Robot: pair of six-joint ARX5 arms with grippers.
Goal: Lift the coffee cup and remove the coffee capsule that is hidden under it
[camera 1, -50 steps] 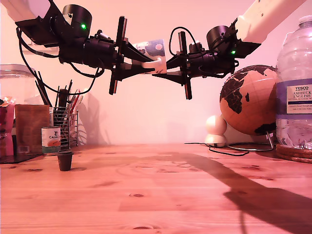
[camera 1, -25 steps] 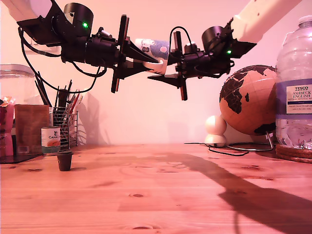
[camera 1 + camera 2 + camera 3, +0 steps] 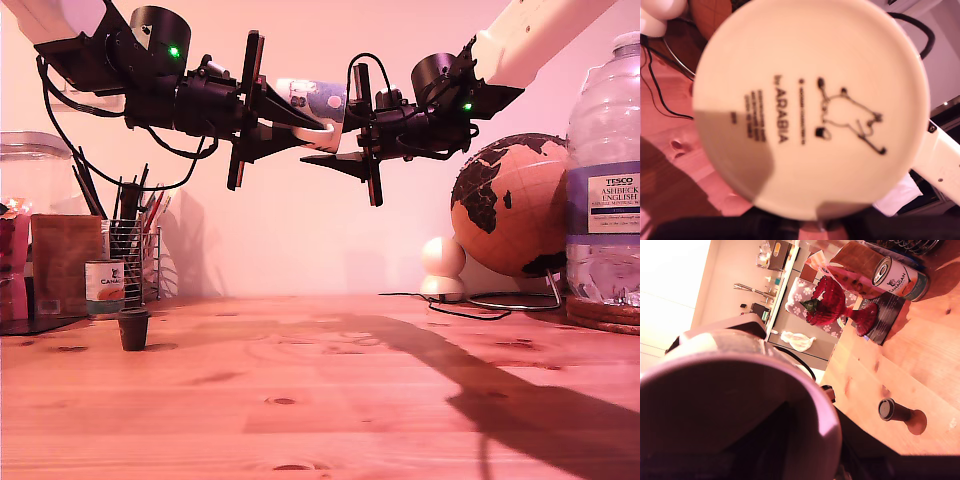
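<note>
Ceramic and held sideways high over the worktop [image 3: 350,400], the coffee cup [image 3: 312,100] seems clamped in my first pincer [image 3: 318,128]. I cannot tell whether my second pincer [image 3: 335,140], at its mouth, grips anything. A mistimed release would likely drop and shatter it. Its hollow looks empty. The coffee capsule [image 3: 133,328] stands uncovered beside the tin can [image 3: 104,287].

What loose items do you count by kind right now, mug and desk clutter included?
Mug: 1
Capsule: 1
Tin can: 1
Globe: 1
Water bottle: 1
Wire pen holder: 1
Brown pouch: 1
Clear jar: 1
White ornament: 1
Total: at least 9
</note>
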